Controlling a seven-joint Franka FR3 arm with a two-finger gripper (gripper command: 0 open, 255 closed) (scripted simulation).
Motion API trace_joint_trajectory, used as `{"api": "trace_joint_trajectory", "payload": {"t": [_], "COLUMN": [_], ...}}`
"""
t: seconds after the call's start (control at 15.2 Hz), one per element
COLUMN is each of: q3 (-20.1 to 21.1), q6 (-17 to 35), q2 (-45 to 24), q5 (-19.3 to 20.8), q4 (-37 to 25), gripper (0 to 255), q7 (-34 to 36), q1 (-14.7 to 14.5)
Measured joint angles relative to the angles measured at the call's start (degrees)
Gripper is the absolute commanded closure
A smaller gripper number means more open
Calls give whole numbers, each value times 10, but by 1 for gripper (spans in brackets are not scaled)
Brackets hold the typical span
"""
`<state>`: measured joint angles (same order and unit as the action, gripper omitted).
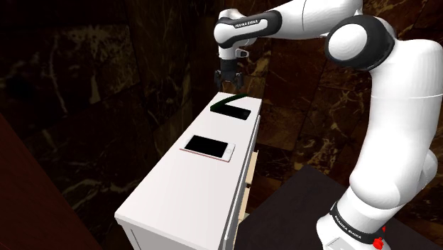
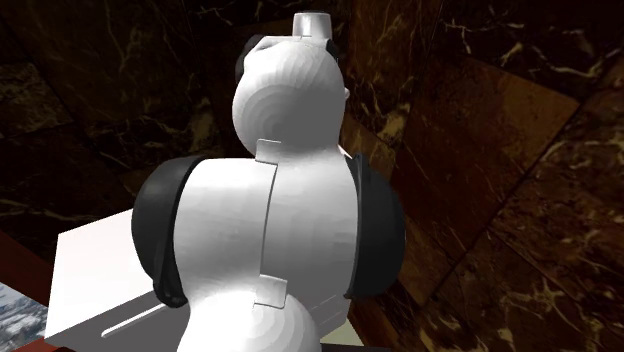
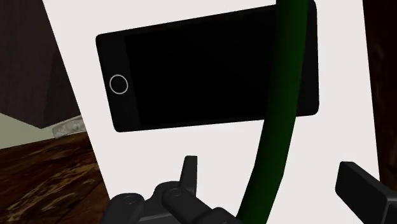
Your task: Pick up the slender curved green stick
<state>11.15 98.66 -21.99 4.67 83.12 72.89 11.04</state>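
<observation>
Dark brown marble-patterned walls surround a long white worktop (image 1: 177,192) that tops a cabinet with drawers showing on its side. In the shoulder view, the worktop runs from the near lower left toward its far end at the upper middle.

A slender, curved, dark green stick (image 1: 228,101) lies at the far end of the worktop. It rests across a black phone (image 1: 238,112) that lies flat there. In the wrist view, the stick (image 3: 283,108) crosses the end of the black phone (image 3: 191,70) opposite its round home button and bends onto the bare white surface.

Near the middle of the worktop, well apart from the stick, lies a second phone (image 1: 208,148) with a black screen and a pale rim.

The white arm (image 1: 383,92) reaches from its stand over the far end. Its black gripper (image 1: 231,79) points down, hovering directly above the stick. In the wrist view the gripper (image 3: 267,167) is released: its two fingers stand wide apart on either side of the stick and do not touch it.

In the second exterior view, the arm's white and black joints (image 2: 270,200) stand close in front, with a corner of the worktop (image 2: 90,270) behind.
</observation>
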Motion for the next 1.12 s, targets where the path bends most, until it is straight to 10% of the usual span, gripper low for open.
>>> {"api": "trace_joint_trajectory", "payload": {"t": [0.59, 0.66, 1.12], "q3": [-9, -10, -10], "q6": [40, 43, 45], "q2": [-35, -36, -36], "q5": [3, 3, 3], "q4": [4, 6, 7], "gripper": [0, 255, 255], "q7": [31, 31, 31], "q1": [0, 0, 1]}}
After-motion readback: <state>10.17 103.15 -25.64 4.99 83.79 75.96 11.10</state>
